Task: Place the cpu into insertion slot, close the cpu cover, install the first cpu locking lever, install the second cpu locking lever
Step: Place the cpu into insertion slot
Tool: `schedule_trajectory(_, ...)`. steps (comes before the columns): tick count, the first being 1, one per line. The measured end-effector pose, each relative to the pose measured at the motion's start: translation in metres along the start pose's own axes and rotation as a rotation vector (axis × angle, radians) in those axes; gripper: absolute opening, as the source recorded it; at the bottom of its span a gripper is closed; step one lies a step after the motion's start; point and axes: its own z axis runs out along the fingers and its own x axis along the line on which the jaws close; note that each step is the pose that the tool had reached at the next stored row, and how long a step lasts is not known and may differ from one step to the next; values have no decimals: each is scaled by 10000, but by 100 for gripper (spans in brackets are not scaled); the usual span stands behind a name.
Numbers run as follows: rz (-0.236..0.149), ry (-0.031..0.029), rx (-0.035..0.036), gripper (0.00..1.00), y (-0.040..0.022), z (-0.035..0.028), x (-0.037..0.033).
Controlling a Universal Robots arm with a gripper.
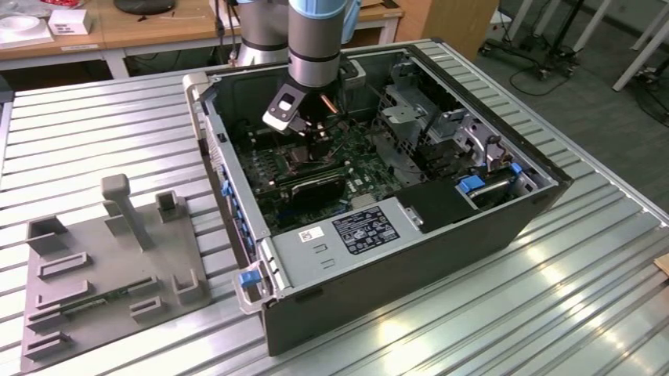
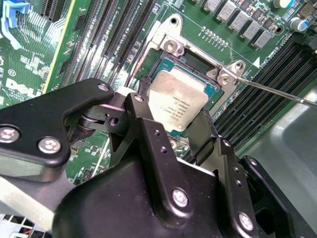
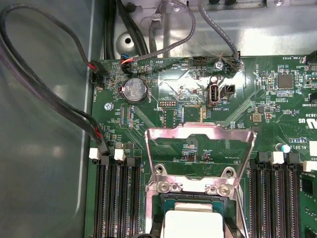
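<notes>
In the exterior view, a grey fixture plate (image 1: 105, 290) with upright holders lies on the slatted metal table (image 1: 84, 117) at the exterior view's left, well apart from the gripper. To its right is the open computer case (image 1: 418, 258), with the green motherboard (image 1: 361, 168) exposed. A blue latch (image 1: 249, 280) sits at the near left corner of the case, and a grey labelled cover (image 1: 361, 231) occupies its near end. The arm (image 1: 313, 39) reaches down into the far left part of the case, with the gripper (image 1: 305, 131) low over the motherboard.

In the second wrist view, the gripper (image 2: 171, 111) is clenched on the cpu (image 2: 178, 96). One black finger (image 2: 141, 119) bears on one side of the chip and the other finger on the opposite side. The cpu is held at the insertion slot (image 2: 190, 60); whether it is fully seated cannot be determined. A thin lever rod (image 2: 277, 92) runs outward from the screwed bracket at one corner of the slot.

In the first wrist view, the cpu cover (image 3: 233, 135) is open, swung back from the slot on its hinge, and the board shows through its cut-out centre. The cpu (image 3: 190, 223) lies just beside the hinge. Black memory slots (image 3: 119, 198) flank the socket on both sides. A coin cell (image 3: 134, 90) and black cables (image 3: 49, 94) lie farther off on the board.
</notes>
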Motion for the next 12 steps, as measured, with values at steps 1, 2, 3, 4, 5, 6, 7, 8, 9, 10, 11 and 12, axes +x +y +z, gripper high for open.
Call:
schedule_trajectory(1, 1, 0, 0, 54, 0, 0, 0)
schedule_trajectory(2, 0, 1, 0, 54, 0, 1, 0)
schedule_trajectory(3, 0, 0, 0, 54, 0, 1, 0)
schedule_trajectory(4, 0, 0, 0, 54, 0, 2, 0)
schedule_trajectory(5, 1, 0, 1, 54, 0, 5, 0)
schedule_trajectory(6, 0, -1, 1, 54, 0, 7, 0)
schedule_trajectory(7, 0, -3, 2, 54, -1, 9, -1)
schedule_trajectory(8, 0, -3, 2, 54, -1, 9, -1)
schedule_trajectory(9, 0, -3, 2, 54, 0, 9, -1)
schedule_trajectory(10, 0, -1, 1, 54, 0, 10, 0)
schedule_trajectory(11, 0, 0, 0, 54, 0, 11, 0)
schedule_trajectory(12, 0, 0, 0, 54, 0, 11, 0)
